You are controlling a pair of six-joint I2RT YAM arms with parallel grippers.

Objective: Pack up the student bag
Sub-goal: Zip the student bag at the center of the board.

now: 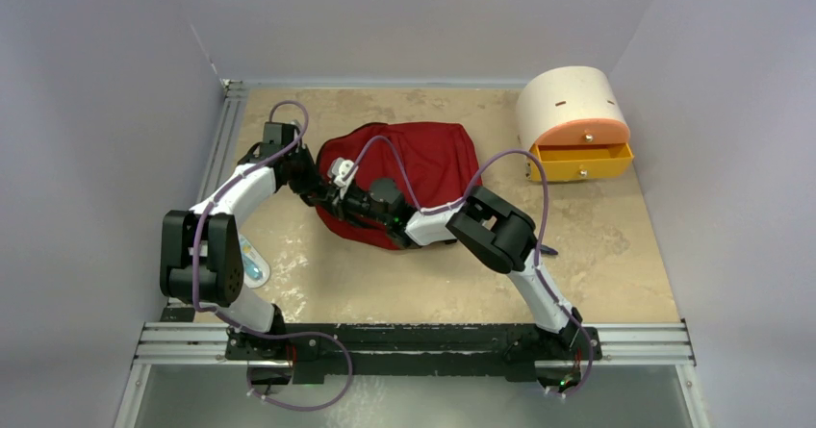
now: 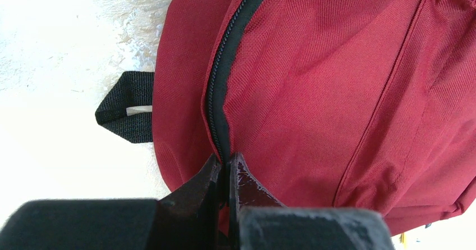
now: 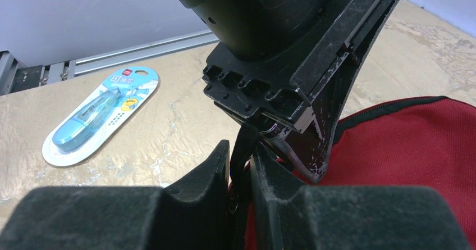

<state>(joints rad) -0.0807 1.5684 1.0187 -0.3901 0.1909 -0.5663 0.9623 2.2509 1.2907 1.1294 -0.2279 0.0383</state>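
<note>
Two grips at 9 o'clock of bag (image 1: 447,154): left fingers (image 2: 247,185) pinch zip (image 2: 224,64); right fingers (image 3: 207,171) clamp tab (image 3: 242,143); tab may slip under pull.

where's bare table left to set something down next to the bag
Widest bare table: near right, in front of the drawer box. Also the strip between the student bag and the near rail. Crowded: the bag's near-left corner, where left gripper and right gripper meet.
</note>
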